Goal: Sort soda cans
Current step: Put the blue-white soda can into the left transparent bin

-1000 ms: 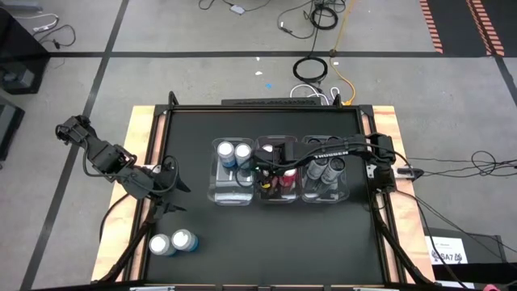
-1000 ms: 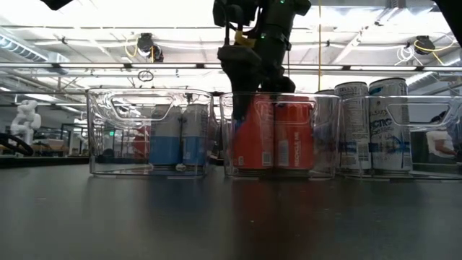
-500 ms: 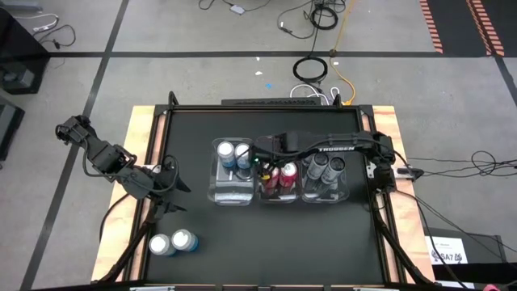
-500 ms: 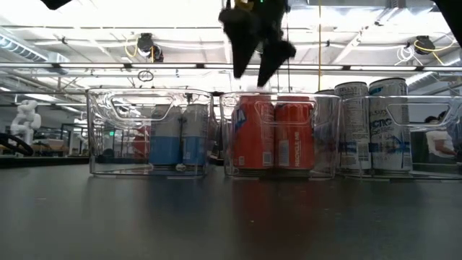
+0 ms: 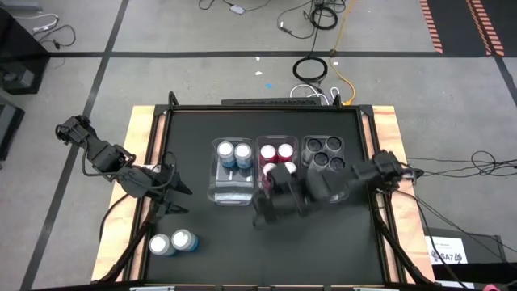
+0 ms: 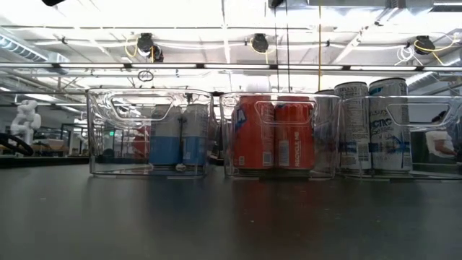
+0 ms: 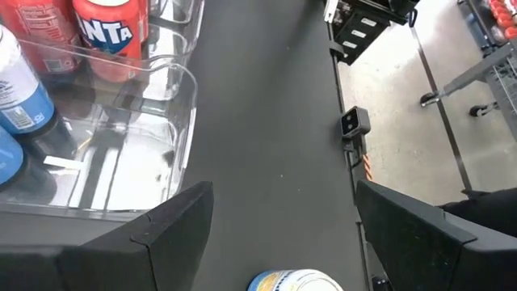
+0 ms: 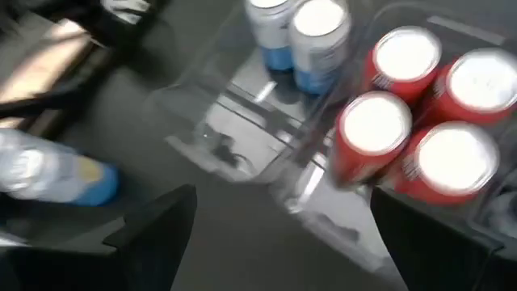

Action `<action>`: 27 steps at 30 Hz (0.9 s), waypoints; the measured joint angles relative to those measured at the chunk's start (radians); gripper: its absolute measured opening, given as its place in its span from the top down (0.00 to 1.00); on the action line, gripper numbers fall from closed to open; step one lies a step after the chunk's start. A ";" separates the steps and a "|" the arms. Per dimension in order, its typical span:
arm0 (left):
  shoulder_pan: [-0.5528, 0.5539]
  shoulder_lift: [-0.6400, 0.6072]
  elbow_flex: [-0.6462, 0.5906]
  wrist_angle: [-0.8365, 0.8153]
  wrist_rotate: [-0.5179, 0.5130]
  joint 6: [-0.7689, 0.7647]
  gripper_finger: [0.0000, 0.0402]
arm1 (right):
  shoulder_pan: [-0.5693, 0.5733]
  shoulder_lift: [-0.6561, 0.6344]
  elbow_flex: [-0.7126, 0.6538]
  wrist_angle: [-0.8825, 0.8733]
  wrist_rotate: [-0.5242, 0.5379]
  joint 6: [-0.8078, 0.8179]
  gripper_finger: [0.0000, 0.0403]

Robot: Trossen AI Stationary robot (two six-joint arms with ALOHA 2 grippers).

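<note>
Four red soda cans [image 5: 276,153] fill the middle clear plastic bin [image 5: 277,196] at centre frame; right claw [image 5: 264,212] hovers below it, released; left claw [image 5: 167,190] released too.

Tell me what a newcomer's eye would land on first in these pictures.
Three clear bins sit in a row mid-table: two blue cans in the left one, four red cans in the middle, four dark cans in the right. Two more blue cans stand loose near the table's front left corner, just in front of the left gripper. The right gripper hangs open-jawed just in front of the middle bin.
</note>
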 joint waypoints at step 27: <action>0.000 0.018 0.000 -0.008 -0.140 -0.076 0.22 | 0.185 -0.020 -0.021 -0.206 -0.006 -0.522 0.96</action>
